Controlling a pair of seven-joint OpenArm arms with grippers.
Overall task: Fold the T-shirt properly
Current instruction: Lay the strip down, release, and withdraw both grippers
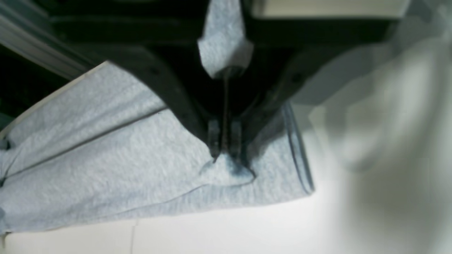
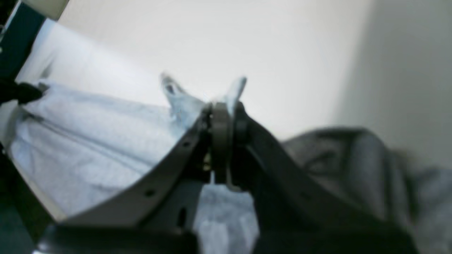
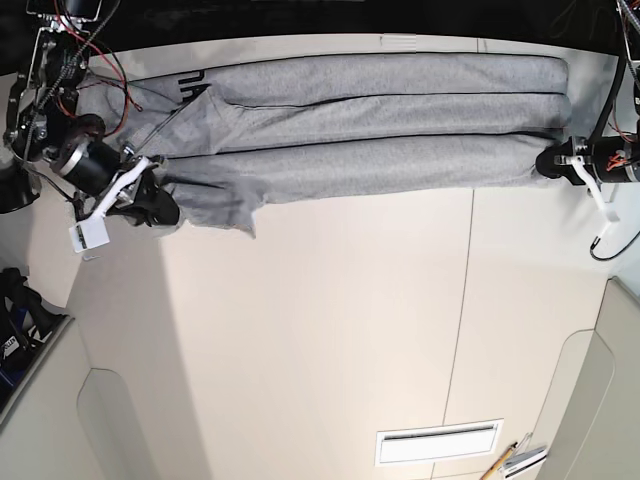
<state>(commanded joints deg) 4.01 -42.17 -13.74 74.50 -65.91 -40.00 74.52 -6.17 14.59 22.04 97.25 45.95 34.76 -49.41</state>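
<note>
**A:** So where's the heather-grey cotton T-shirt (image 3: pixel 360 125) sitting right now?

**B:** It's lying stretched sideways along the far edge of the pale cream tabletop (image 3: pixel 330 330) in the base view, bunched into long lengthwise folds. A bit of black lettering is peeking out near that view's left end.

**A:** And the grippers?

**B:** Each one is hanging onto an end. The left gripper (image 1: pixel 224 150) is pressing its fingers together on a small peak of grey fabric close to the hemmed edge — the rest of the T-shirt (image 1: pixel 106 162) is running off to one side from there, resting on the table. In the base view the left gripper (image 3: pixel 560 163) is right at that view's right end of the cloth.

**A:** Right one?

**B:** The right gripper (image 2: pixel 220 116) is clamping a pinch of cloth too — two little points of the T-shirt (image 2: pixel 88 141) are sticking up past its closed tips. Base view is showing the right gripper (image 3: pixel 160 205) at the opposite end.
</note>
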